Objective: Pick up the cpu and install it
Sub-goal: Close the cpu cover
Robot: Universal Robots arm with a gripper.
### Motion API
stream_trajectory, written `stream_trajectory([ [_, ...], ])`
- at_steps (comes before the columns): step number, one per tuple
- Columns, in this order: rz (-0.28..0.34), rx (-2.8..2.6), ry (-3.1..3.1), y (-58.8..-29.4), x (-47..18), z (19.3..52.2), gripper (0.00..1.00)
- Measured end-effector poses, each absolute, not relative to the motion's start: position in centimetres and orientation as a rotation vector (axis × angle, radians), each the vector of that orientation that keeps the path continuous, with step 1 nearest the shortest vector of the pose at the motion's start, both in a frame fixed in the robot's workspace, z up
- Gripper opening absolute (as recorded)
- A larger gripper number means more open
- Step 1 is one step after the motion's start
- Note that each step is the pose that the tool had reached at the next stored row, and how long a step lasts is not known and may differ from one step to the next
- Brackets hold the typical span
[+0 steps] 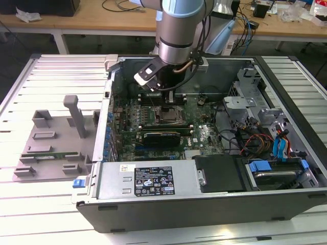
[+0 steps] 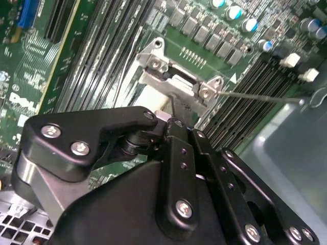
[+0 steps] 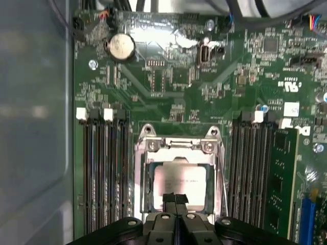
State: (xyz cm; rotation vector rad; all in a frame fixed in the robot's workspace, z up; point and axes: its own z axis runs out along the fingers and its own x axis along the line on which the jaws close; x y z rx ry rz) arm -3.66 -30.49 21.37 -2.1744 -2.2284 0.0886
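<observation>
The cpu (image 3: 180, 181), a flat square chip with a silver-grey top, lies level inside the motherboard socket (image 3: 179, 146), whose metal frame stands open around it. My gripper (image 3: 175, 199) hangs at the chip's near edge with its two black fingers pressed together; contact with the chip cannot be told. In the second wrist view the gripper (image 2: 174, 116) points down just in front of the socket's hinge (image 2: 176, 84), and a pale strip of the cpu (image 2: 152, 98) shows beside it. In the exterior view the gripper (image 1: 168, 99) is low over the socket (image 1: 171, 115) inside the open computer case.
Rows of black memory slots (image 3: 102, 173) flank the socket, with a green memory stick (image 3: 280, 178) in one. A coin battery (image 3: 121, 47) sits beyond. The case walls, a drive cage (image 1: 245, 92) and a power supply (image 1: 148, 181) enclose the board. A grey parts fixture (image 1: 51, 138) lies outside.
</observation>
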Motion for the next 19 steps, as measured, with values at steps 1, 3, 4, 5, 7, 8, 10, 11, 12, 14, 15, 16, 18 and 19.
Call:
stream_trajectory([
  [1,0.088,-2.174,-2.228,-30.5,-3.9,21.3,0.11],
  [3,0.088,-2.174,-2.228,-30.5,-4.1,21.1,0.11],
  [4,0.088,-2.174,-2.228,-30.5,-4.4,21.0,0.11],
  [5,0.088,-2.174,-2.228,-30.5,-4.5,20.8,0.11],
  [7,0.088,-2.174,-2.228,-30.5,-4.7,20.6,0.11],
  [8,0.089,-2.174,-2.228,-30.5,-4.8,20.5,0.11],
  [10,0.089,-2.174,-2.229,-30.5,-4.8,20.4,0.11],
  [11,0.089,-2.174,-2.228,-30.5,-4.8,20.4,0.11],
  [12,0.089,-2.174,-2.228,-30.5,-4.8,20.4,0.11],
  [14,0.088,-2.174,-2.228,-30.5,-4.5,20.4,0.11],
  [15,0.087,-2.174,-2.227,-30.5,-4.1,20.3,0.11],
  [16,0.087,-2.173,-2.227,-30.5,-3.6,20.3,0.11],
  [18,0.087,-2.172,-2.227,-30.5,-3.2,20.4,0.11],
  [19,0.087,-2.172,-2.226,-30.5,-2.9,20.4,0.11],
])
